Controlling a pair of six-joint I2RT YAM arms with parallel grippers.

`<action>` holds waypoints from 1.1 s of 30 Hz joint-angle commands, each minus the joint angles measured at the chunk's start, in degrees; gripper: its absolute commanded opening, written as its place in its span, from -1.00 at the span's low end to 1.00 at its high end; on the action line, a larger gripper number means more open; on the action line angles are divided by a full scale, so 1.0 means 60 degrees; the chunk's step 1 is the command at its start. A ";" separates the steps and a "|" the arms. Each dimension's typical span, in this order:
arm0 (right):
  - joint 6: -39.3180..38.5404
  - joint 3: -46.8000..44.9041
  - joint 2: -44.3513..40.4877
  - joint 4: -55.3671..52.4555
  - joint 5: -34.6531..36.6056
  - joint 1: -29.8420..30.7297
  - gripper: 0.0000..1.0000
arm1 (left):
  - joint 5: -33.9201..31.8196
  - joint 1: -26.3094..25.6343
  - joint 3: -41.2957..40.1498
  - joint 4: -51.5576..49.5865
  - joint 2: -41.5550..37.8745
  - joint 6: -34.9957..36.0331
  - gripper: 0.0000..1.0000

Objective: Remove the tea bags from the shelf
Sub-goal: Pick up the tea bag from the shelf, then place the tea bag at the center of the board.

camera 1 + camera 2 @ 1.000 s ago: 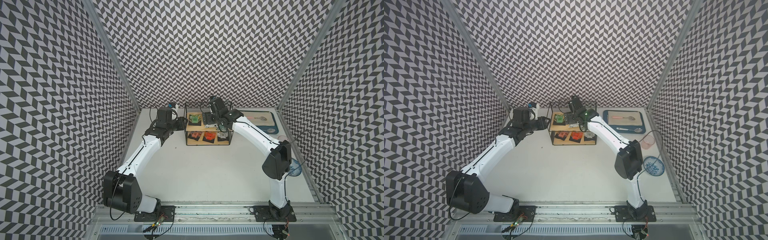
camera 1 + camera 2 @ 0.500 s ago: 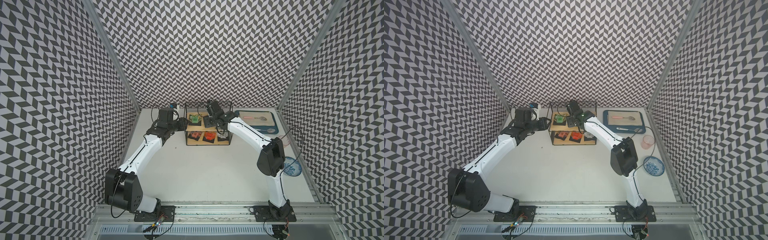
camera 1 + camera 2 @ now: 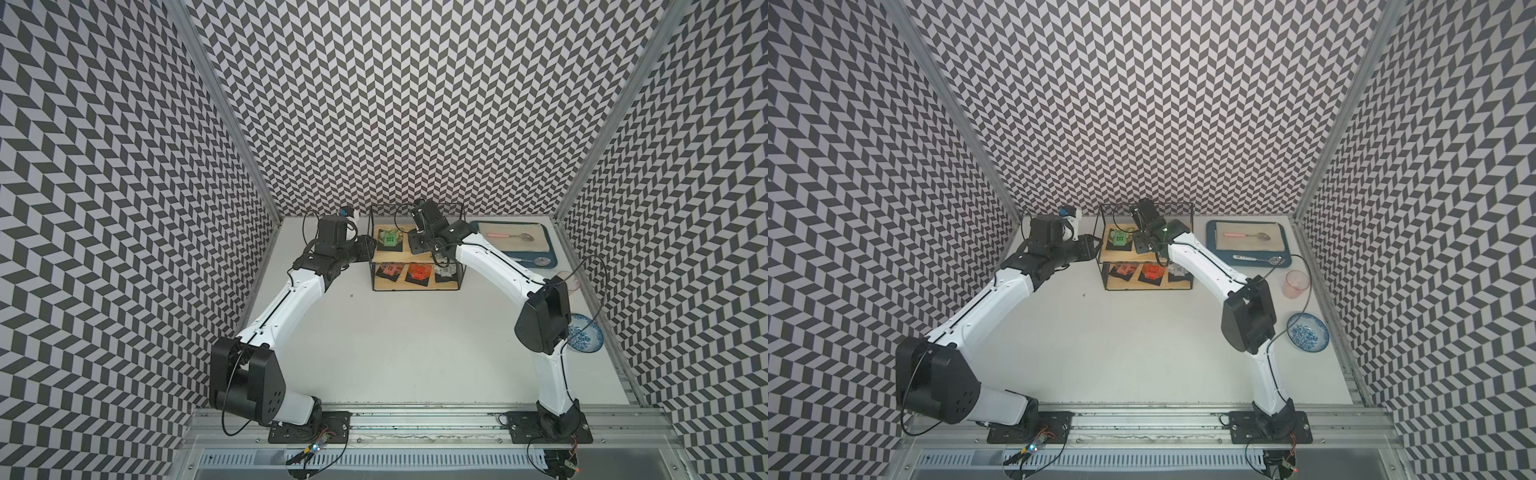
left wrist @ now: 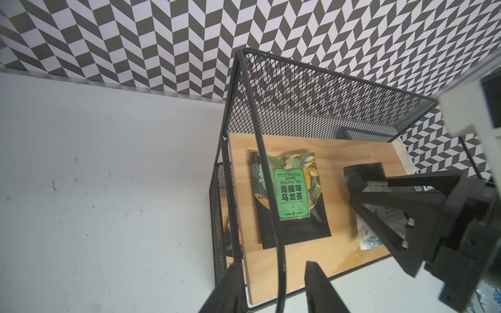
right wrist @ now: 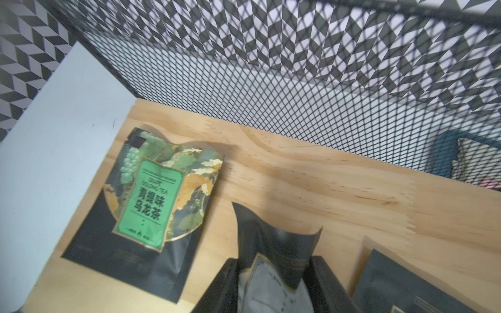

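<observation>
As right tool (image 5: 274, 273) pinches sachet (image 5: 273, 241), tilted upward

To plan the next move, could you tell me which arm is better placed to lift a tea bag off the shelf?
Right. The right gripper pinches the middle tea bag on the top board of the shelf; the left gripper sits at the side frame, holding none.

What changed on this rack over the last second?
The right claw moved down toward the upper wooden board of the black wire shelf, elbow swinging inward, and closed onto the black-backed pale-faced tea sachet, buckling it up. The left claw stayed beside the shelf's left end; the green tea sachet and three lower sachets lay unmoved.
</observation>
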 commanded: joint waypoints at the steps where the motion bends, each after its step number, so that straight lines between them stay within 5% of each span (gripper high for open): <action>1: 0.0205 0.0012 -0.1335 0.0082 0.0272 0.0106 -0.12 | -0.0058 -0.0037 0.0159 0.0142 0.0101 0.0154 -0.14; 8: 0.0750 -0.4176 -0.4697 0.1170 0.1031 -0.0219 -0.11 | -0.0072 -0.0052 0.0254 0.0106 0.0178 0.0307 -0.14; 12: 0.0918 -0.7240 -0.6920 0.2403 0.0481 -0.1379 -0.10 | -0.0052 -0.0067 0.0317 0.0113 0.0219 0.0352 -0.14; 16: 0.0842 -0.8656 -0.7852 0.2690 -0.0139 -0.2775 -0.08 | -0.0055 -0.0067 0.0318 0.0128 0.0250 0.0407 -0.15; 22: 0.1413 -1.0343 -0.7359 0.3551 -0.1161 -0.4253 -0.06 | -0.0105 -0.0081 0.0290 0.0113 0.0310 0.0439 -0.21; 33: 0.1717 -1.0999 -0.5283 0.4636 -0.1488 -0.4483 -0.06 | -0.0188 -0.0125 0.0437 -0.0025 0.0281 0.0476 -0.26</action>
